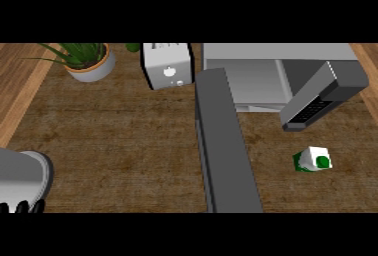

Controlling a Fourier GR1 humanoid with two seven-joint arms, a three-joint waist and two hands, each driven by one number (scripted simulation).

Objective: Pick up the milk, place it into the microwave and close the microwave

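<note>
Milk carton sits upright on counter, right side, just right of the open microwave door & nearer than the microwave. I don't see R hand. L hand low at near-left edge; can't tell its fingers. Toaster & potted plant far left.

Kitchen, wooden worktop, open microwave, toaster and potted plant well beyond the fingers of the left hand.
</note>
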